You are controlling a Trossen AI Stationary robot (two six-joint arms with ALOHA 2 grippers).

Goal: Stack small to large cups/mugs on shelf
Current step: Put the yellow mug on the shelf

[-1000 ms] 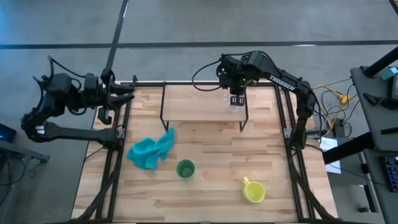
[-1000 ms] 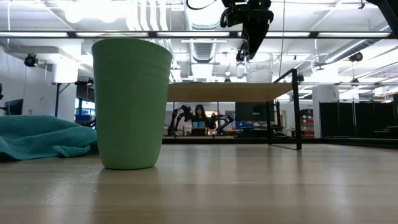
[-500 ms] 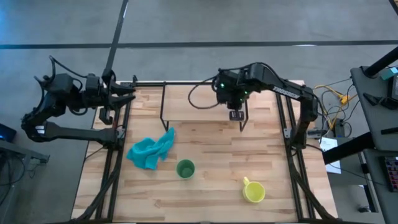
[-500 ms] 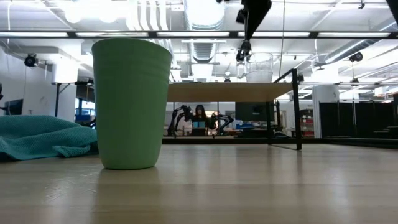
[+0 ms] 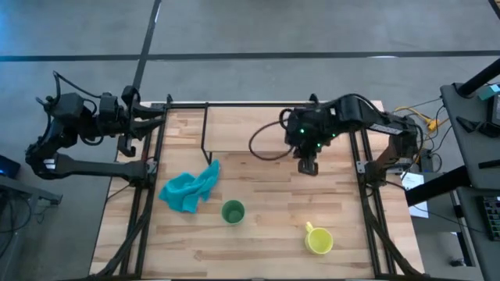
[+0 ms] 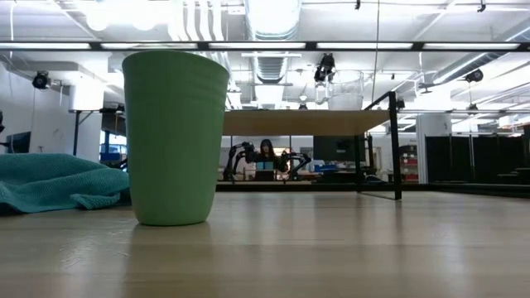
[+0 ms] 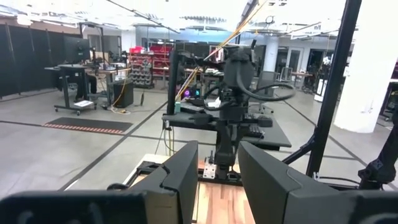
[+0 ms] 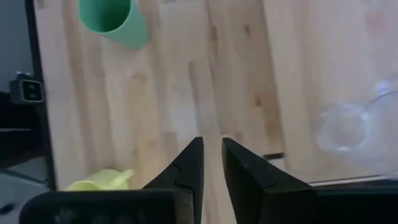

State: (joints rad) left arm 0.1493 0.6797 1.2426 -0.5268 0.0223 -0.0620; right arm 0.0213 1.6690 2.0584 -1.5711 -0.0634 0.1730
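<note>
We see small clear glass cup (image 6: 345,89) on plank-top shelf (image 6: 298,122), frame centre-right; right gripper (image 5: 309,166) empty, fingers narrowly apart. Left gripper (image 7: 216,180) parked upper left, apart.

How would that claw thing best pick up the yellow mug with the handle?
Probably by the rim. The yellow mug stands upright with its mouth open to the ceiling and its handle pointing toward the shelf. The right pincer could come straight down, one finger inside and one outside the wall, on the side away from the handle.
</note>
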